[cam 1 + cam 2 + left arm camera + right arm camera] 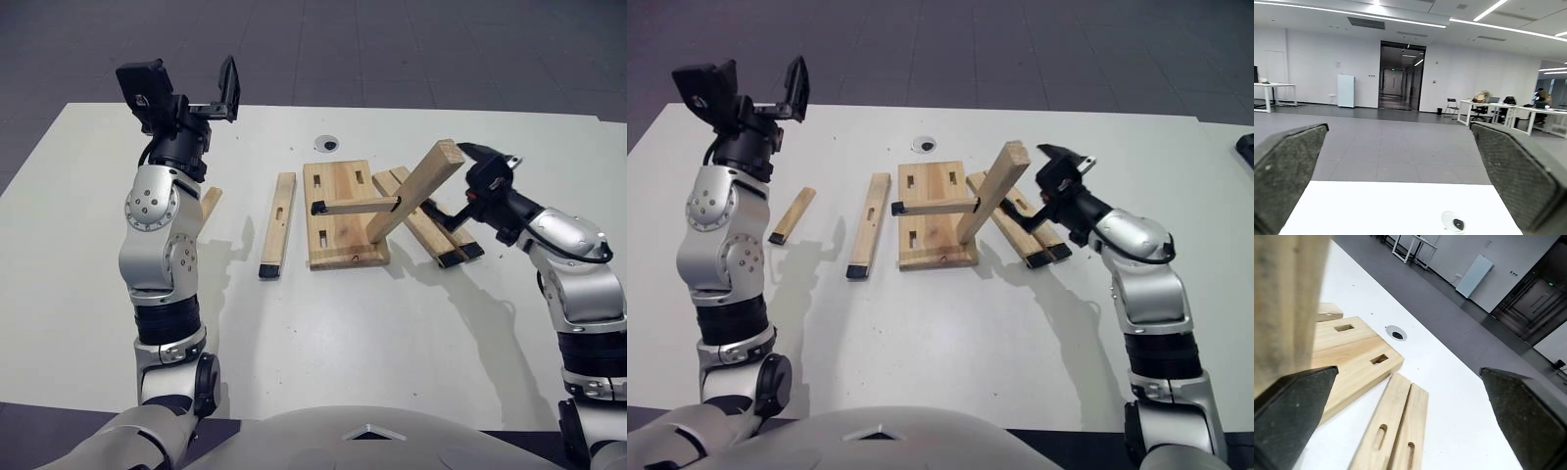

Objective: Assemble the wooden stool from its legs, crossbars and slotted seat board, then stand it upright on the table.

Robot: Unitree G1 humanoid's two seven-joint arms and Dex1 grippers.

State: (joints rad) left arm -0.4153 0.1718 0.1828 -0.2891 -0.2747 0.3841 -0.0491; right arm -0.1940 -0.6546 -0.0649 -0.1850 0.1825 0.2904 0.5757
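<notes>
The slotted seat board [338, 220] lies flat on the white table [323, 343]. One leg [416, 191] leans tilted out of its near right corner. A crossbar [358, 207] juts from that leg over the board. My right gripper [477, 186] is open just right of the tilted leg's upper end, with the leg [1288, 298] beside one finger [1293, 411]. Two more legs [436, 235] lie side by side under that gripper. Another leg [277, 223] lies left of the board, and a short crossbar [794, 214] farther left. My left gripper [186, 88] is open, raised high above the table's left side.
A round cable grommet [328, 144] sits in the table behind the seat board. The table's near half is bare. Dark floor lies beyond the far edge [294, 106].
</notes>
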